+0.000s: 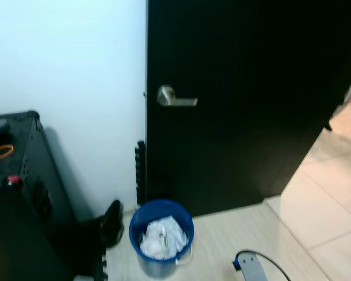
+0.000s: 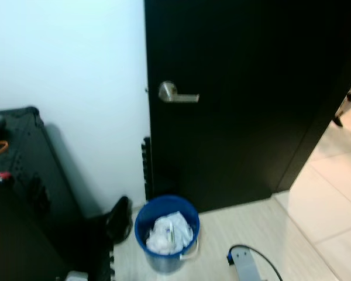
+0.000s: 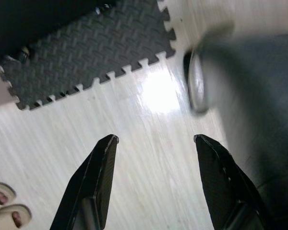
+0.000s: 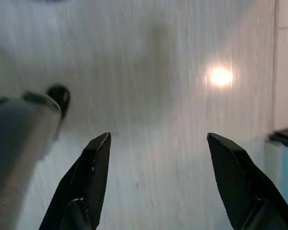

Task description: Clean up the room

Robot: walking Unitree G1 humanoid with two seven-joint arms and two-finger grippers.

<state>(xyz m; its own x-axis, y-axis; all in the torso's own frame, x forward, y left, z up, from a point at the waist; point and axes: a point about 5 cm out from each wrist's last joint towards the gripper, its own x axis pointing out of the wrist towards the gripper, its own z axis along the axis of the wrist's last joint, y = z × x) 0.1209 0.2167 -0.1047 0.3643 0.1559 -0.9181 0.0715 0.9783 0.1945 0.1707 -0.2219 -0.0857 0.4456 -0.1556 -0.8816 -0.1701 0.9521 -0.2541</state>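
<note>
A blue bin [image 1: 161, 234] stuffed with crumpled white paper [image 1: 162, 237] stands on the pale floor [image 1: 222, 240] at the foot of a black door [image 1: 245, 88], beside a black case [image 1: 23, 175]. The left hand [image 3: 156, 143] hangs with fingers wide over the floor near a foam mat [image 3: 91, 48]; the right hand [image 4: 158, 143] is likewise wide and empty.

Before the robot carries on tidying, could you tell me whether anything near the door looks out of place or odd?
Little stands out. The blue bin beside the black door stands upright, with crumpled white paper inside and none spilled around it. A dark shoe-like item lies loose on the floor beside it. Both grippers, left and right, hang open over bare floor.
</note>
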